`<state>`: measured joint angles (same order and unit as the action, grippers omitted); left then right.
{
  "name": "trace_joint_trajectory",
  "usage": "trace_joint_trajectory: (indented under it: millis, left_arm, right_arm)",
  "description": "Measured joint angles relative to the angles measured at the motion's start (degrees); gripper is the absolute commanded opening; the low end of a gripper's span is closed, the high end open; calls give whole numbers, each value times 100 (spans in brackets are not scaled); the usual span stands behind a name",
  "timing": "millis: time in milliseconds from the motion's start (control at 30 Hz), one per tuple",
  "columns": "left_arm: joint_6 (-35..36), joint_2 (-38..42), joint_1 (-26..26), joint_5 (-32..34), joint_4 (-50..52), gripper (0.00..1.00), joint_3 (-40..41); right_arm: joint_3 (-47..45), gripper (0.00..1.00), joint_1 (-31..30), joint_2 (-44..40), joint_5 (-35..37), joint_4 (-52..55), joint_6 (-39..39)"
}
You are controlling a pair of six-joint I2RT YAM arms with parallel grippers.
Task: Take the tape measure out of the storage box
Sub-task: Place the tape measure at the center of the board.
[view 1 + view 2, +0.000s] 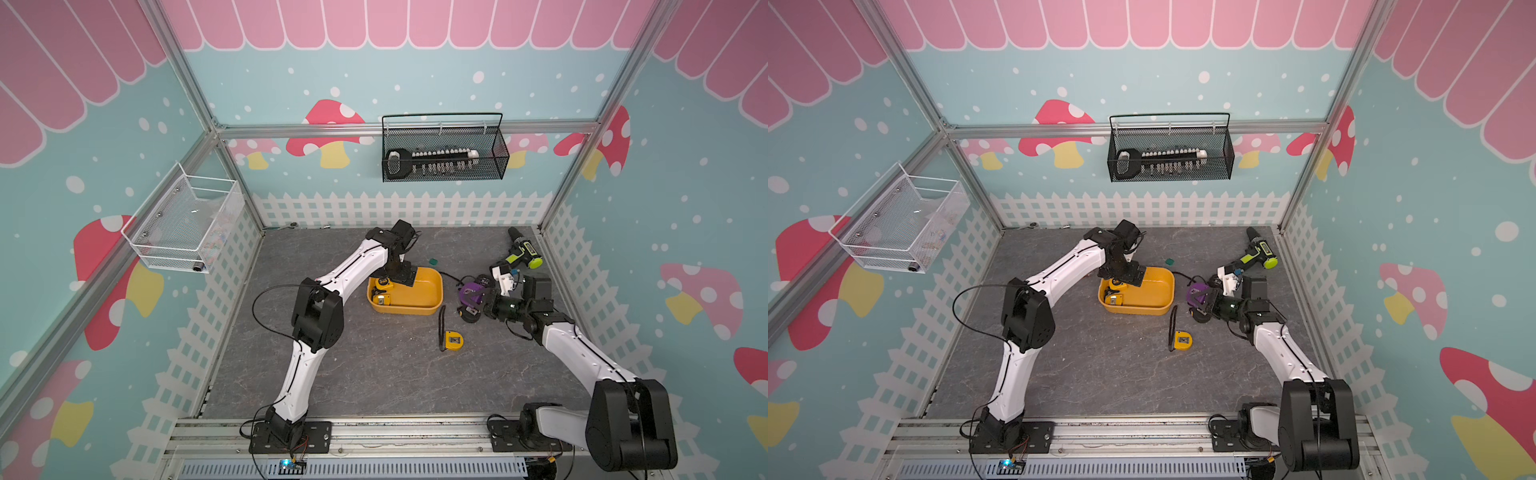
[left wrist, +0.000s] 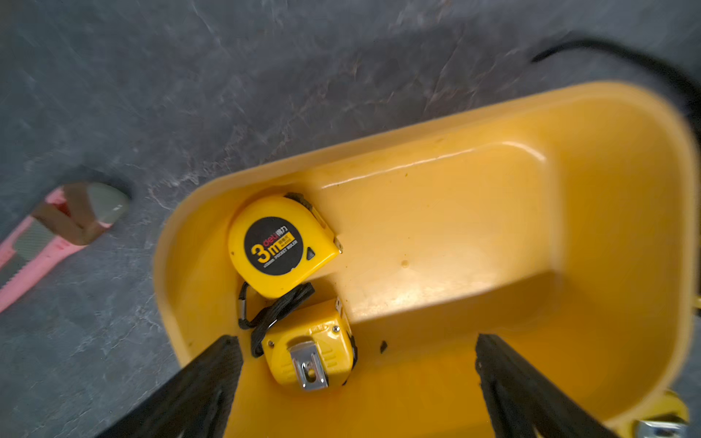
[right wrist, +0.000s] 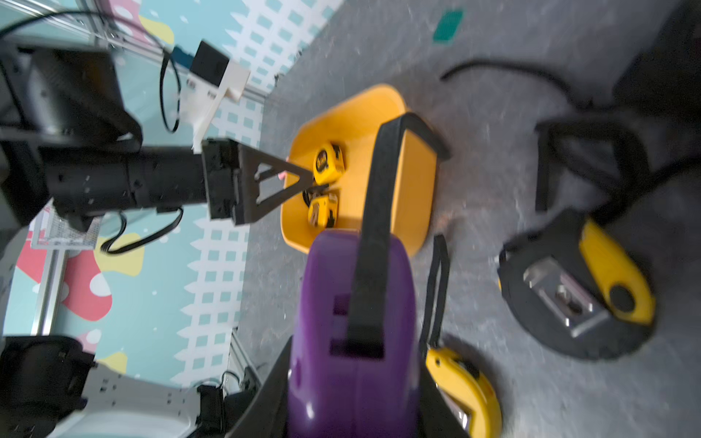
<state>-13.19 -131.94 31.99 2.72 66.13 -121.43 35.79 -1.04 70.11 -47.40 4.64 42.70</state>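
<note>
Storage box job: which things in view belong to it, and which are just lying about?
In the job: storage box; in it a label-up tape measure and a clip-up tape measure; left tool, open above them.
Lying about: yellow tape measure on the table, drill, pink knife, black wire basket, purple object in the right tool.

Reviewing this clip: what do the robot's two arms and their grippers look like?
Both arms match: the left arm and right arm have glossy white link shells, bulky black joint housings and thin black cables along them. The left gripper has black fingers, triangular open trusses; the right gripper shows black fingers too. White brackets carry the wrist cameras. No markings readable.
</note>
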Motion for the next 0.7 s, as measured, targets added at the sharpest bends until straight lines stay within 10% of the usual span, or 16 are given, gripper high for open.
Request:
trace_joint_trajectory:
  millis: [300,533,700]
  left_arm:
    - [136,-361,44,293,173,99,-63]
    - [146,-407,37,487,199,99,-105]
    - [146,-649,33,667,264,99,-302]
  right_arm:
    - [-1027,23,4,109,-212,623,-44]
    - [-1060,75,35,466,-138,485,-122]
    - [-501,86,197,334,168,1202,-592]
